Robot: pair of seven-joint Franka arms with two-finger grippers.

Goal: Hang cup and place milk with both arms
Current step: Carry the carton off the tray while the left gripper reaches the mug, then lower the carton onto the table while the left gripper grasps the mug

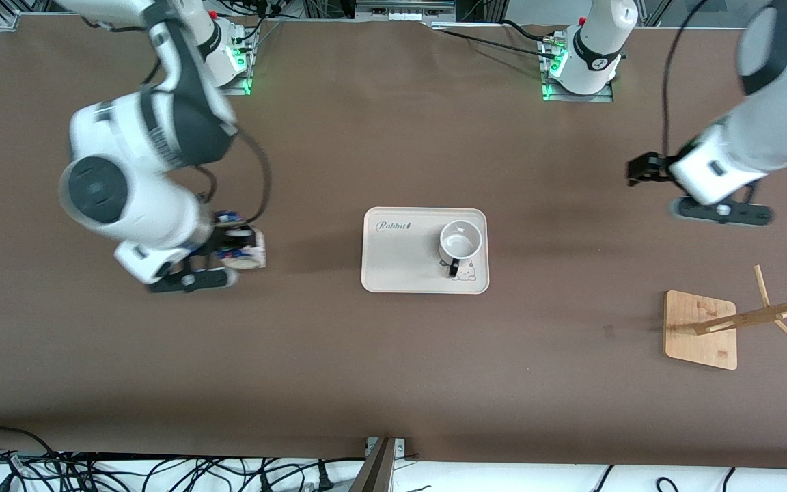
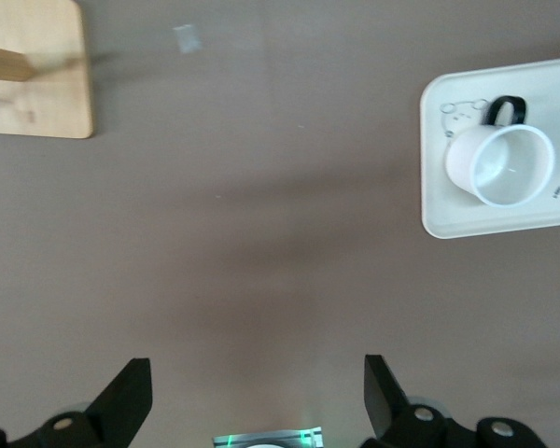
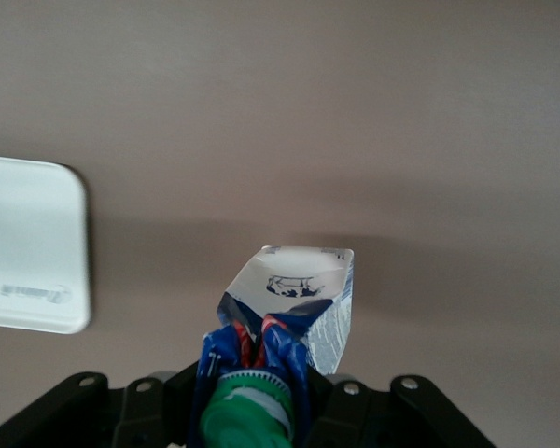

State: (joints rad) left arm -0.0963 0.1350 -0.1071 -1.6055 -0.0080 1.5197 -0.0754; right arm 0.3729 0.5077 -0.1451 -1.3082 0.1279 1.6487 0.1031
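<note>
The right gripper (image 1: 229,247) is well above the right arm's end of the table, its fingers closed on the upper part of the milk carton (image 1: 243,247). In the right wrist view the green cap (image 3: 247,411) and the blue gable sit clamped between the jaws, while the white body (image 3: 299,299) points out over bare tabletop. From the cream tray (image 1: 393,273) at the table's middle, the carton lies at about nine o'clock in the front view, well apart from it. It has left the surface.

The left gripper (image 1: 646,169) hangs over open table at roughly two o'clock from the tray, fingers (image 2: 126,401) spread wide and holding nothing. That arm is moving.

The white mug (image 1: 460,240) stands upright on the tray, toward the left arm's end of it, black handle (image 1: 454,268) pointing toward the front camera. The wooden mug tree (image 1: 701,329) stands at about four o'clock from the tray, with nothing on its pegs.

So the milk grasp seems to be the step in hand. Next the carton probably needs carrying toward the tray, kept clear of the mug. The mug is not yet hung; that calls for the left gripper to take it.
</note>
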